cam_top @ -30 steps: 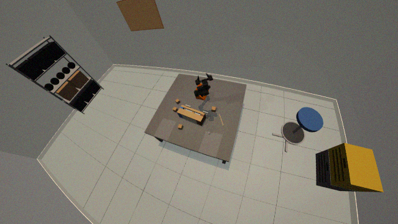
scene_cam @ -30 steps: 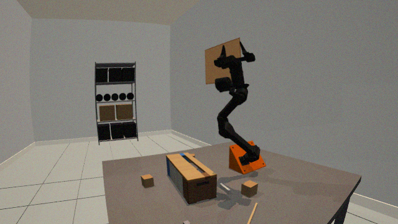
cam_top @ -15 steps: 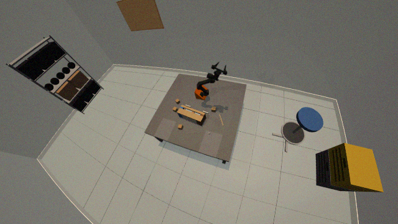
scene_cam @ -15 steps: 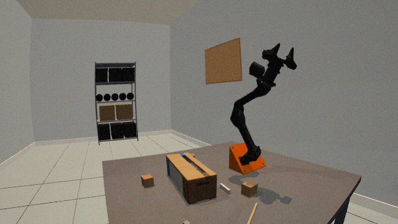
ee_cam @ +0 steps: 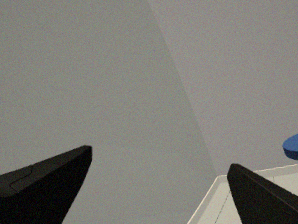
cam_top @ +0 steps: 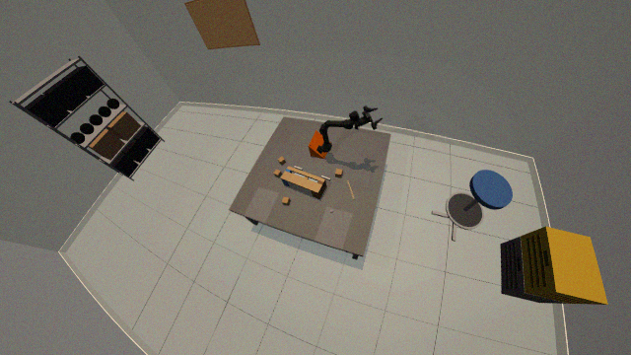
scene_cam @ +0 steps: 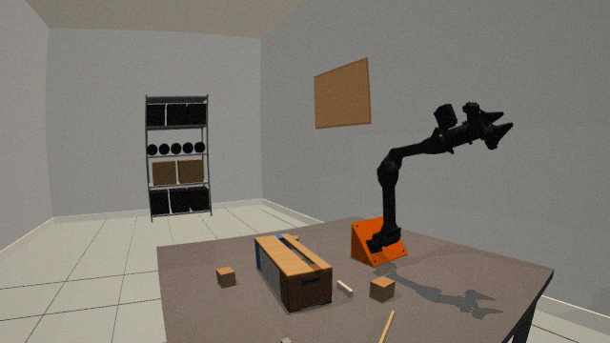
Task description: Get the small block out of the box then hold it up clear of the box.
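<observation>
With jaws wide apart and holding nothing, our gripper (scene_cam: 498, 128) hangs high beyond the orange base (scene_cam: 377, 241), aimed away from the box (scene_cam: 293, 271). Our wrist and top views catch the blue stool (ee_cam: 292, 145); the block inside the box is not discernible in any view.

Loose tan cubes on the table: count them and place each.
4. Two lie off the box's one end, one in front of it, one beyond its other end. Any block inside the box is hidden.

Open claw (scene_cam: 500, 123) high above table (scene_cam: 477, 281)
</observation>
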You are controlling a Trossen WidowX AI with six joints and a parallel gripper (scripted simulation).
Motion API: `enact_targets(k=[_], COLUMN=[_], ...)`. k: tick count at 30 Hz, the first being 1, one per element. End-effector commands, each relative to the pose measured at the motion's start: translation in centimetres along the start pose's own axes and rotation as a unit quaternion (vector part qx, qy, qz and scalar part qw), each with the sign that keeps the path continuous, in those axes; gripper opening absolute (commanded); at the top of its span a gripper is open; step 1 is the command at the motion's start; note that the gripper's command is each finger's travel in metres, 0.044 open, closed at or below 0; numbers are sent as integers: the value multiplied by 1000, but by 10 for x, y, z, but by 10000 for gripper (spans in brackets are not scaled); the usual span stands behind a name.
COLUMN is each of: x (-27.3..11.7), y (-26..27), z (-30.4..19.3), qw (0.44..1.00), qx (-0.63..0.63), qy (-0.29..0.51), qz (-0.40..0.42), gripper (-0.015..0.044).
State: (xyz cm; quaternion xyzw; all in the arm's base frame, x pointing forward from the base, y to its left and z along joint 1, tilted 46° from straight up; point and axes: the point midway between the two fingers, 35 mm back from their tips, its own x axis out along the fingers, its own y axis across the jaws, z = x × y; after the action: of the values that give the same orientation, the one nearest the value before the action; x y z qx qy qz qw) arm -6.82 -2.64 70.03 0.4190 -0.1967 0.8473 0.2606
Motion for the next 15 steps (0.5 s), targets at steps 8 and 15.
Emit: enact_targets(k=[8,15], x=[-2,-61], y=[-156,-260], z=[-102,-131], qw=[935,832], qx=[-201,-293], qy=[186,317], qz=[-225,-348], gripper=[400,400])
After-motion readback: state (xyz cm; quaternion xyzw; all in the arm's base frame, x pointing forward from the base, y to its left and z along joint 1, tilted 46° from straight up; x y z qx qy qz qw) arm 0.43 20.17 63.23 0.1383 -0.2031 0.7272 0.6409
